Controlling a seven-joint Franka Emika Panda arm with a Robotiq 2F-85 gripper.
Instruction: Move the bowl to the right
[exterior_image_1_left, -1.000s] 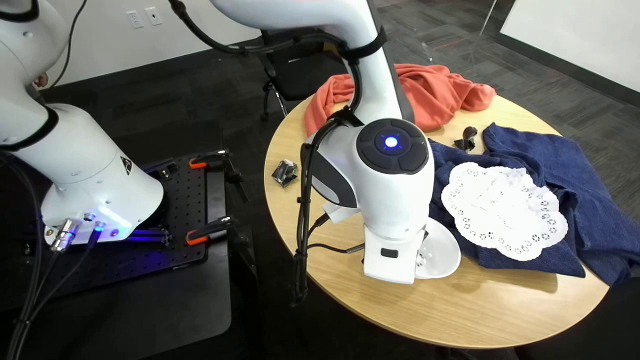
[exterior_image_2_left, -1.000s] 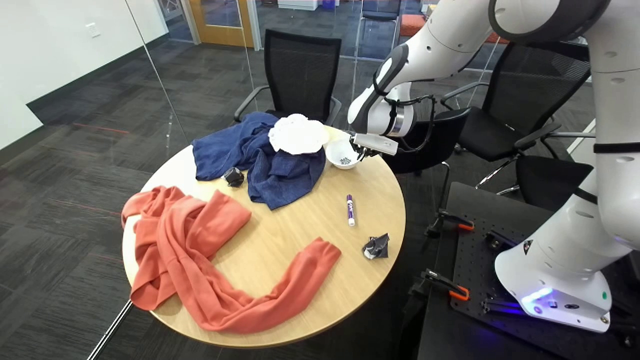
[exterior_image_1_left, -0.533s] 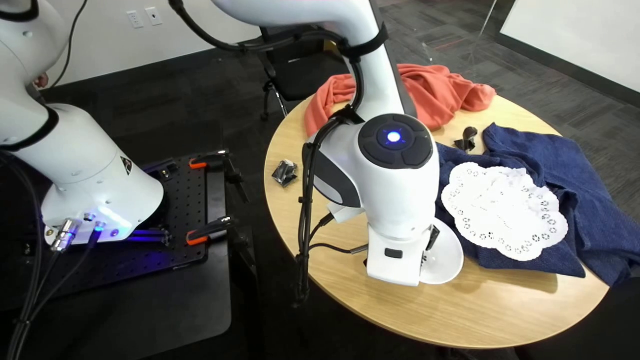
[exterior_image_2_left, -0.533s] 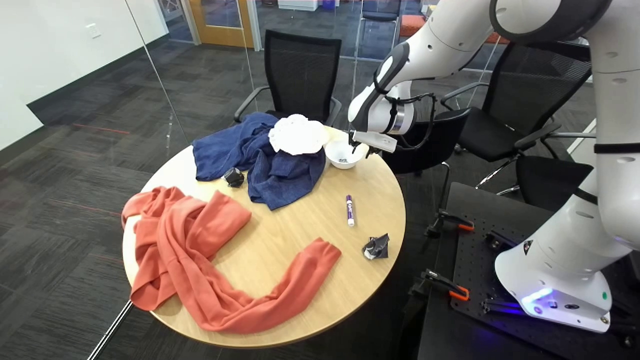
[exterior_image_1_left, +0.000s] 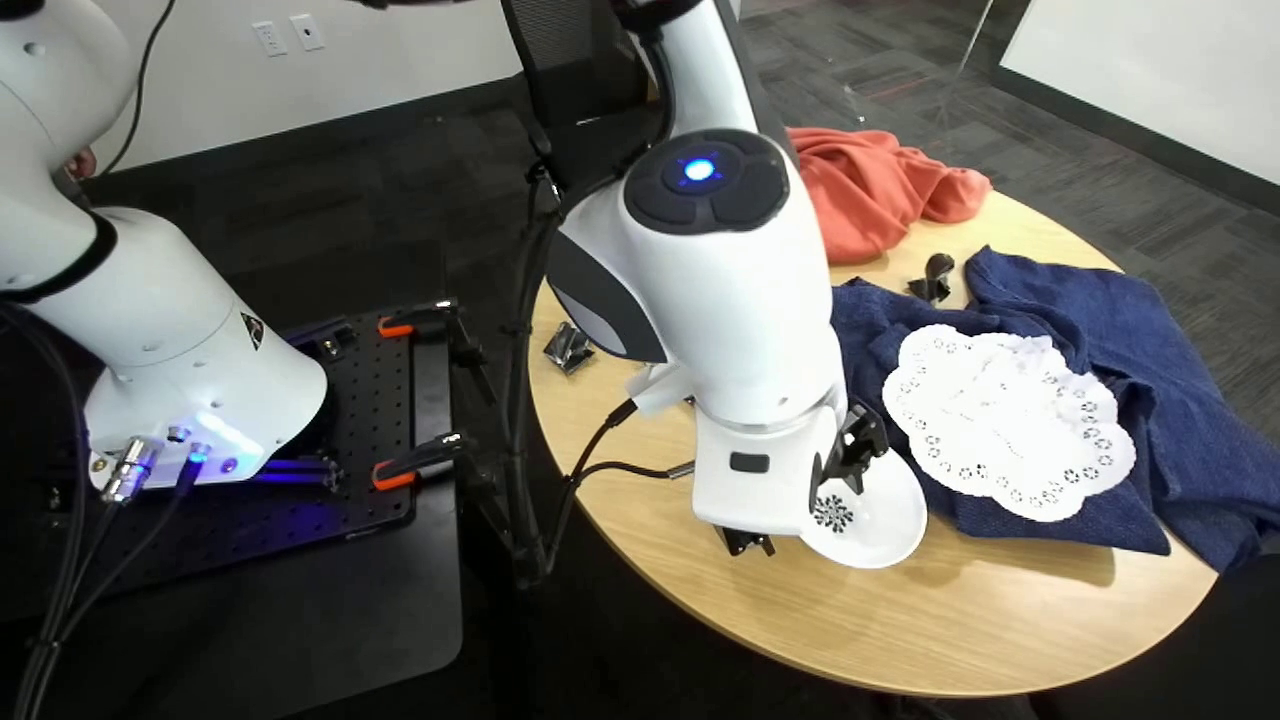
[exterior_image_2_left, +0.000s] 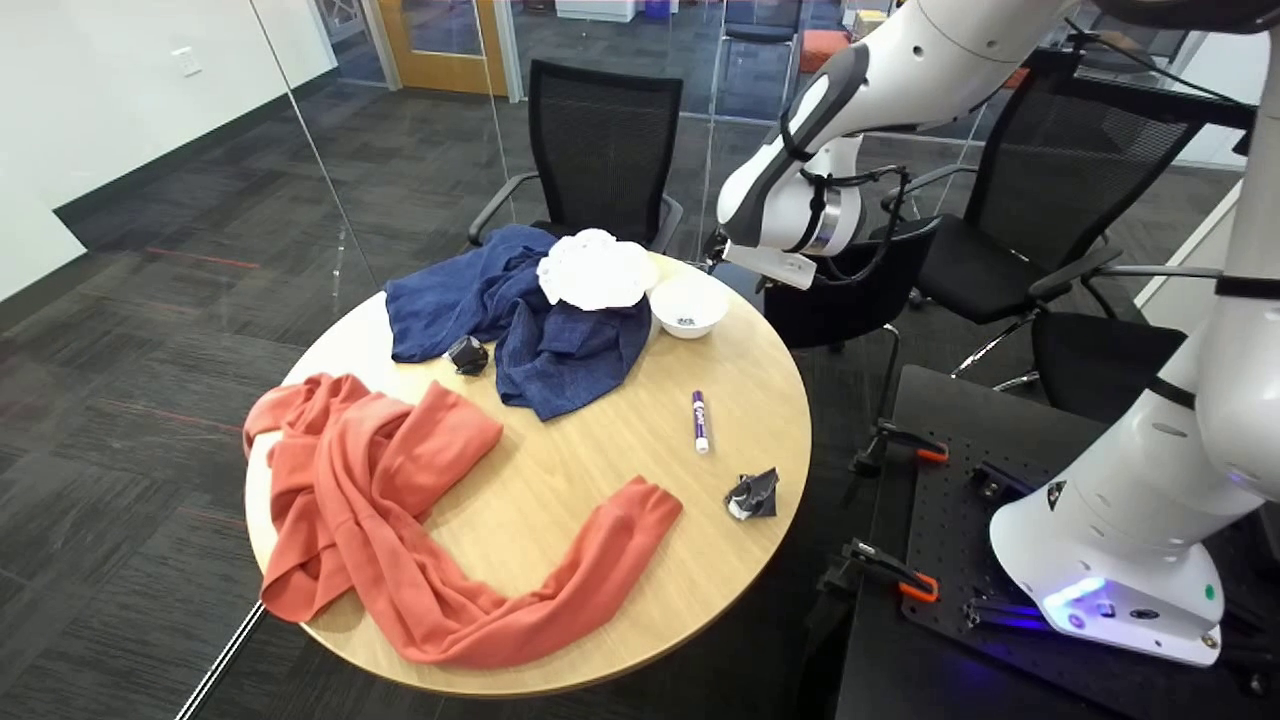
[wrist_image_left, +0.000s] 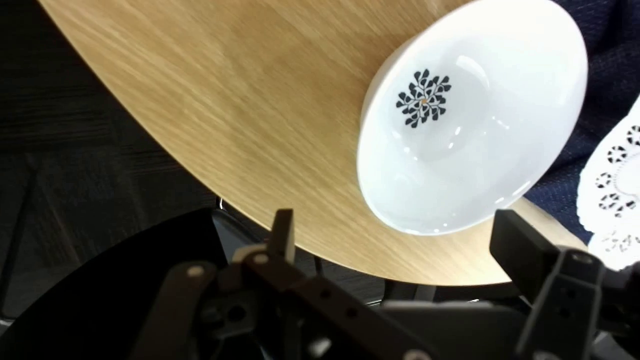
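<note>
White bowl (wrist_image_left: 475, 135) lies toward the lace doily (exterior_image_1_left: 1010, 420) from the gripper (wrist_image_left: 394, 217), whose empty jaws stand wide; a grasp likely means moving doily-ward.

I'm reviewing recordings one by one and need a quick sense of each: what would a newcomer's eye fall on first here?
Probably the white robot arm that reaches over the round wooden table, its gripper hanging open near the white bowl by the table's edge. Next, the orange-red cloth sprawled across the table's near side in an exterior view. Then the white lace doily, standing out against the navy cloth beneath it.
</note>
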